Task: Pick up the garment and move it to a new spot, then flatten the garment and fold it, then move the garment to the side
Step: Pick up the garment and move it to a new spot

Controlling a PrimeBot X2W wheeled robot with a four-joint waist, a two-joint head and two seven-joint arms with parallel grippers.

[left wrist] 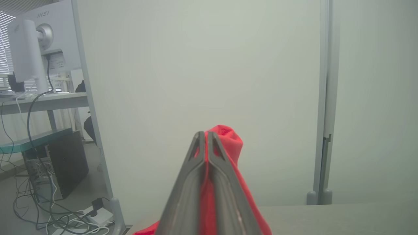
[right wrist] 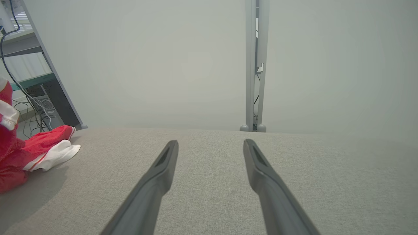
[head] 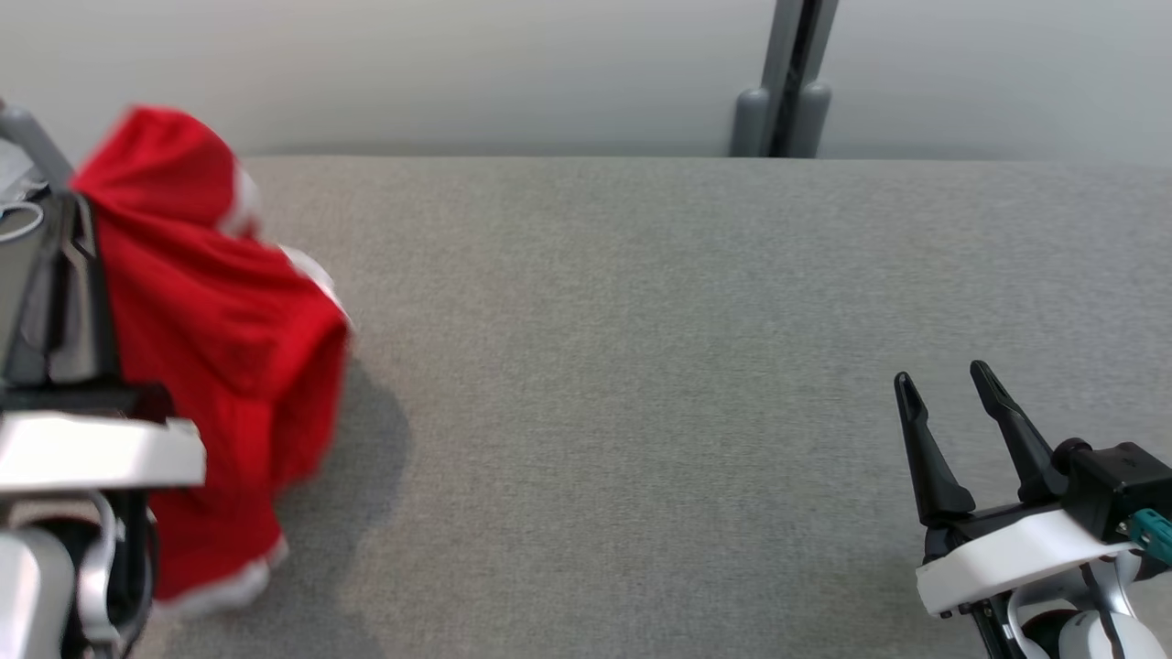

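red white-trimmed garment (head: 220, 302) pinched in left end effector (left wrist: 205, 134); right end effector (head: 941, 373) wide; grey fabric tabletop (head: 641, 366); grey post (head: 786, 82) behind.

Garment (head: 220, 302): soft matt red cloth with white trim. Table (head: 641, 366): grey woven fabric covering, matt, finely textured. Fingers of right gripper (head: 941, 373): dark matt plastic by appearance; wrist shell (head: 1007, 554) smooth, glossy white.

Soft even light; the blurred garment (head: 220, 311) casts a faint shadow.
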